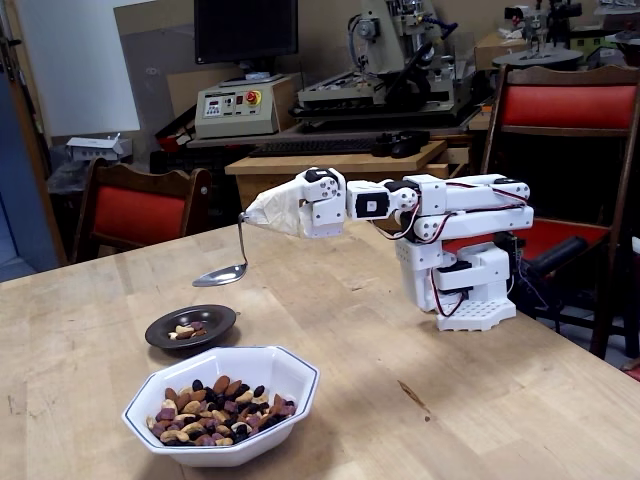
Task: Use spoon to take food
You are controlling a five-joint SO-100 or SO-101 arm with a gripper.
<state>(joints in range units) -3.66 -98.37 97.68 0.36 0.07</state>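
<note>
I see the gripper (262, 213) wrapped in beige tape, fingers hidden, so I cannot tell how they stand; the spoon (228, 265) hangs from its tip, bowl empty, in the air above the table (480, 400); below it a small dark dish (190, 327) holds a few pieces; nearer me, the white bowl (222, 398) holds the food (218, 409).
</note>
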